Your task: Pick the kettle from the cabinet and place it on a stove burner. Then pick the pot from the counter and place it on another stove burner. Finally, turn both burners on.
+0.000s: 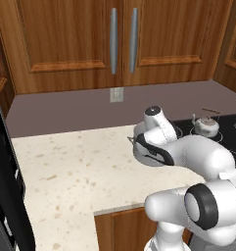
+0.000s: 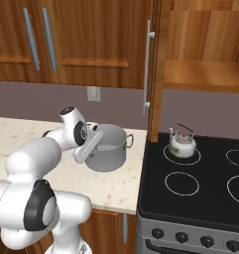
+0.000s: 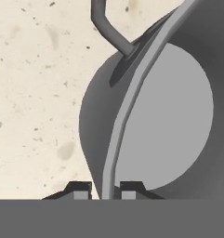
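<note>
While tool (image 3: 106, 190) pinches rim, wide grey pot (image 2: 108, 149) lidless.

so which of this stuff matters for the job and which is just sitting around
Part of the job:
- pot, pincer shut on its rim
- kettle, on a burner
- stove
- counter
- cabinet, open

Just there:
- wall outlet
- closed cabinet doors
</note>
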You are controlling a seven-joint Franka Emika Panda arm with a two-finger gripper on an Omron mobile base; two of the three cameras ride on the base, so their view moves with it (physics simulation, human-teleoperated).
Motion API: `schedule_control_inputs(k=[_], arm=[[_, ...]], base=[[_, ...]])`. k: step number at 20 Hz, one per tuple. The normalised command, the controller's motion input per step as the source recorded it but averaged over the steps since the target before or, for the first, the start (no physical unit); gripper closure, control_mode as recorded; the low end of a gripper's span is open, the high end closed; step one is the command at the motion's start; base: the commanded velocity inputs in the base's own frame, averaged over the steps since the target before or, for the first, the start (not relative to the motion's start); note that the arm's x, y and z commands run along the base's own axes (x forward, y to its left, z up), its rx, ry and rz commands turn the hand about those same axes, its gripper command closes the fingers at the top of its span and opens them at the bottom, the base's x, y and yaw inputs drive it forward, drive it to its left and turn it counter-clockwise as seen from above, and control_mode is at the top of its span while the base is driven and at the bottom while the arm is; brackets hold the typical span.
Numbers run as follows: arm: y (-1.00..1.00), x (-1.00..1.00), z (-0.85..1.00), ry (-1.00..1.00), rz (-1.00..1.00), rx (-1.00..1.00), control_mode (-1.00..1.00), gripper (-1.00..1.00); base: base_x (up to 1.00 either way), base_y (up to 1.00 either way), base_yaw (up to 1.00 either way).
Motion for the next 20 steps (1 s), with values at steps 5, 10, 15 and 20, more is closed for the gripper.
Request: schedule_control_inputs(k=[5, 10, 15, 20], arm=[[0.00, -0.38, 0.26, -0.08, -0.04, 0.00, -1.00, 1.00], [0.00, -0.38, 0.29, -0.09, -0.03, 0.00, -1.00, 1.00], [0.00, -0.38, 0.29, -0.06, -0.03, 0.00, -1.00, 1.00], [0.00, -0.37, 0.41, -0.06, -0.04, -0.01, -1.00, 1.00]], base=[[0.00, 0.00, 0.00], [0.00, 0.00, 0.00], [0.00, 0.00, 0.00], [0.00, 0.00, 0.00]])
